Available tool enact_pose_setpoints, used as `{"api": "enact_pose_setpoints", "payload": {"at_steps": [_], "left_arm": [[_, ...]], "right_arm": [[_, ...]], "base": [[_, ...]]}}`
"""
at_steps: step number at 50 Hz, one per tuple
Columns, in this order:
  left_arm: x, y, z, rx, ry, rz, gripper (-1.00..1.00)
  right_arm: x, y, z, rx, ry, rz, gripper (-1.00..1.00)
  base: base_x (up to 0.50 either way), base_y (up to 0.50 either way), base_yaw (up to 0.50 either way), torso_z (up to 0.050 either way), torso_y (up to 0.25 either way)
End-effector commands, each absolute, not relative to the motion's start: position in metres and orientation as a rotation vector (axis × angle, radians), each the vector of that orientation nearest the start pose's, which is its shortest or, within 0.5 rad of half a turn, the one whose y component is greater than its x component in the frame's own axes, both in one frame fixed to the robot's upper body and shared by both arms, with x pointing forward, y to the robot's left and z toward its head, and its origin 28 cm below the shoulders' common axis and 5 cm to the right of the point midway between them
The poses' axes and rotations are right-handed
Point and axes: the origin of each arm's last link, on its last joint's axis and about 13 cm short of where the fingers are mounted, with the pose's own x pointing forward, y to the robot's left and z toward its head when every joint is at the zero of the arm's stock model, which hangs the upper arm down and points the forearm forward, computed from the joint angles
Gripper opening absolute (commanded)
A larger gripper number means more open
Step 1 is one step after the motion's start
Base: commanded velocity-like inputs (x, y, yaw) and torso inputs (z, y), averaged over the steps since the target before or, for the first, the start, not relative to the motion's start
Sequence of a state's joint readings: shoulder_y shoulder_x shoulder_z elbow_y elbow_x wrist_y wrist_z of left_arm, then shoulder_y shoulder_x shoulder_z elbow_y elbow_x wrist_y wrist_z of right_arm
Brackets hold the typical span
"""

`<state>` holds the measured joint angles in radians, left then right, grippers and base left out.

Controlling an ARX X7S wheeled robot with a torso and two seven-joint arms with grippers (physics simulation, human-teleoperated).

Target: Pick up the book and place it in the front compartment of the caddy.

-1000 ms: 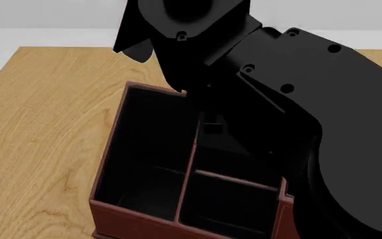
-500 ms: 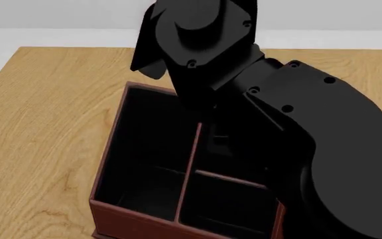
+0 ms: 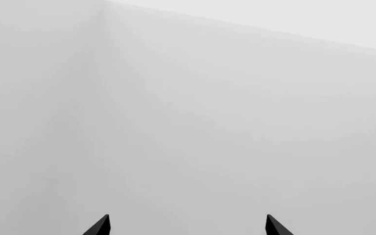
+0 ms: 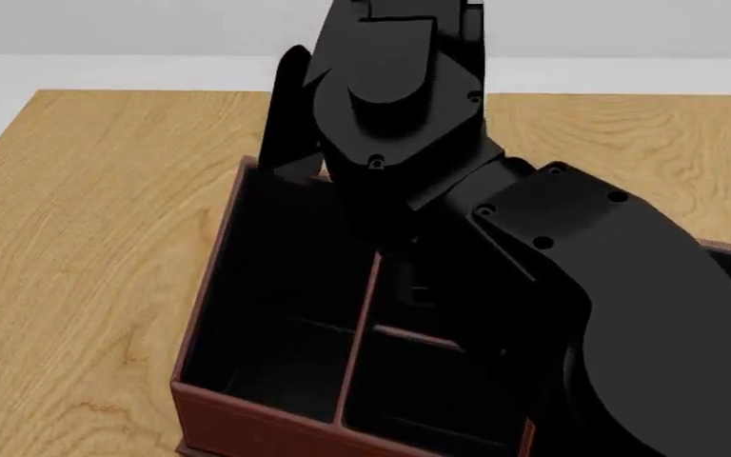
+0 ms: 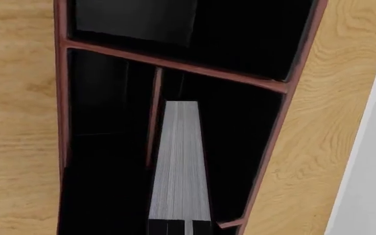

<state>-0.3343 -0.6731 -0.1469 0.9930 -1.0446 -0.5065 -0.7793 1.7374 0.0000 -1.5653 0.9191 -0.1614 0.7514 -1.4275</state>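
Note:
The caddy (image 4: 205,319) is a dark red box with a black inside and dividers, standing on the wooden table. My right arm (image 4: 398,105) reaches down into its right half and hides the book in the head view. In the right wrist view the book (image 5: 180,161) shows its pale grey page edge. It hangs inside a compartment between a lengthwise divider (image 5: 153,117) and the caddy's outer wall (image 5: 276,142). My right gripper (image 5: 178,229) is shut on the book's near end. My left gripper (image 3: 186,227) is open and faces only a grey wall.
The wooden table (image 4: 87,219) stretches left of and behind the caddy. Its back edge (image 4: 137,91) meets a pale floor. A cross divider (image 5: 175,66) separates the book's compartment from the one beyond it. The right forearm (image 4: 620,286) covers the caddy's right side.
My right arm has swung over the caddy, its wrist coming nearer and lower into the right half. The caddy's right rim now shows past the forearm. The caddy itself has not moved.

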Motion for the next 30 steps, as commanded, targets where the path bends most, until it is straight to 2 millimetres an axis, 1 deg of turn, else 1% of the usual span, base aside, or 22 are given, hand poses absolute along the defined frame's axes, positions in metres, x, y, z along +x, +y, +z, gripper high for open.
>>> {"api": "enact_pose_setpoints", "payload": {"at_steps": [1,5,17,19,20,30], "left_arm": [[0.170,0.244,0.244,-0.195,-0.542,0.055,1.00],[0.176,0.243,0.242,-0.195,-0.540,0.055,1.00],[0.169,0.245,0.244,-0.195,-0.544,0.063,1.00],[0.168,0.245,0.244,-0.194,-0.543,0.063,1.00],[0.164,0.247,0.244,-0.194,-0.544,0.070,1.00],[0.158,0.248,0.244,-0.195,-0.546,0.077,1.00]], "right_arm": [[0.414,-0.049,0.348,-1.460,1.019,0.751,-1.00],[0.415,-0.049,0.345,-1.456,1.010,0.755,-1.00],[0.417,-0.050,0.335,-1.468,1.004,0.760,-1.00],[0.418,-0.050,0.332,-1.468,1.000,0.762,-1.00],[0.419,-0.052,0.327,-1.471,0.998,0.756,-1.00],[0.421,-0.055,0.318,-1.469,0.991,0.752,-1.00]], "base": [[0.00,0.00,0.00,0.000,0.000],[0.00,0.00,0.00,0.000,0.000],[0.00,0.00,0.00,0.000,0.000],[0.00,0.00,0.00,0.000,0.000],[0.00,0.00,0.00,0.000,0.000],[0.00,0.00,0.00,0.000,0.000]]}}
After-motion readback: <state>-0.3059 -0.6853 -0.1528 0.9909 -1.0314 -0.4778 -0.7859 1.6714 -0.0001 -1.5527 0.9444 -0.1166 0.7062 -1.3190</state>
